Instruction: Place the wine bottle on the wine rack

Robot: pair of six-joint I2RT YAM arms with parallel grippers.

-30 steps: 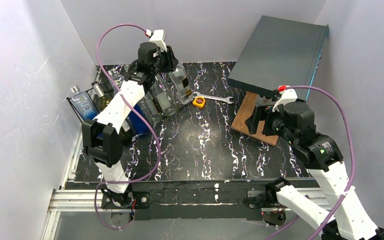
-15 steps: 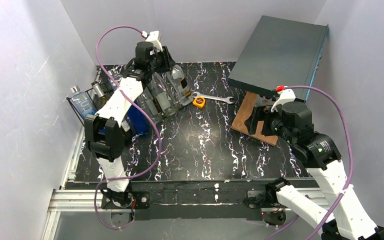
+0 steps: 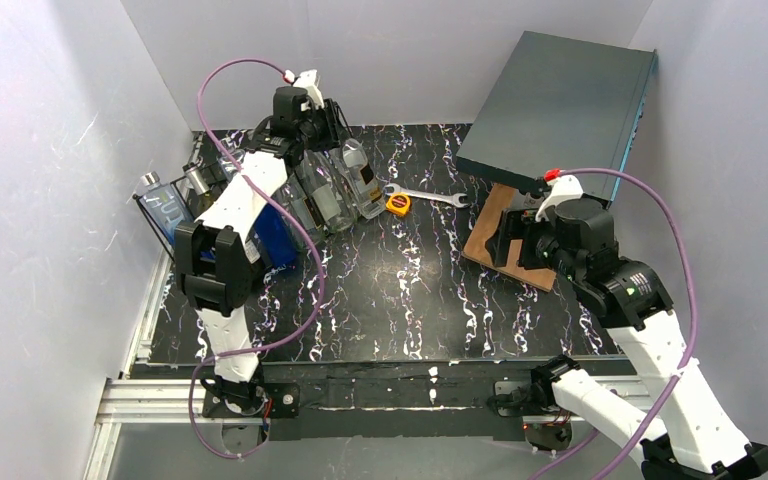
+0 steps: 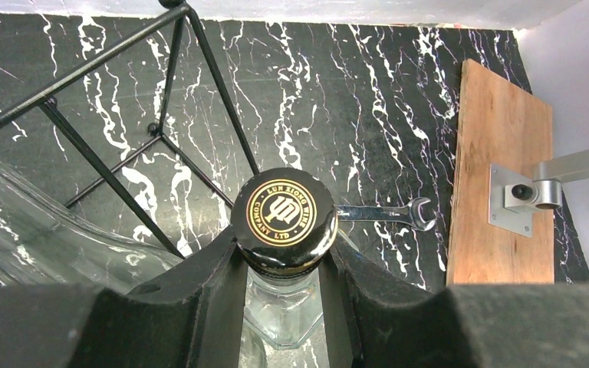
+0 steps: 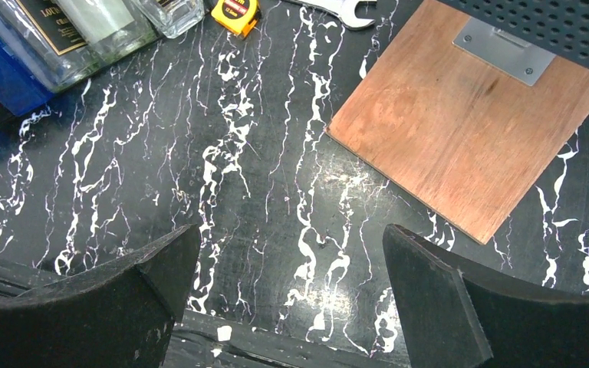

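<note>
My left gripper (image 4: 282, 253) is shut on the neck of the wine bottle (image 4: 284, 221), a clear glass bottle with a black cap printed in gold. In the top view that bottle (image 3: 360, 175) leans at the right end of the wine rack (image 3: 146, 212), with the left gripper (image 3: 328, 122) at its top near the back wall. The rack's black wires (image 4: 222, 92) run just left of and beyond the cap. Whether the bottle rests on the rack cannot be told. My right gripper (image 5: 291, 253) hangs open over bare tabletop, holding nothing, near the wooden board (image 3: 495, 235).
Several other bottles and a blue box (image 3: 275, 240) fill the rack. A wrench (image 3: 425, 195) and a yellow tape measure (image 3: 397, 204) lie right of the rack. A dark grey box (image 3: 560, 105) stands tilted on a bracket over the board (image 5: 460, 130).
The left gripper has moved down with the bottle. The right arm has shifted slightly left.
</note>
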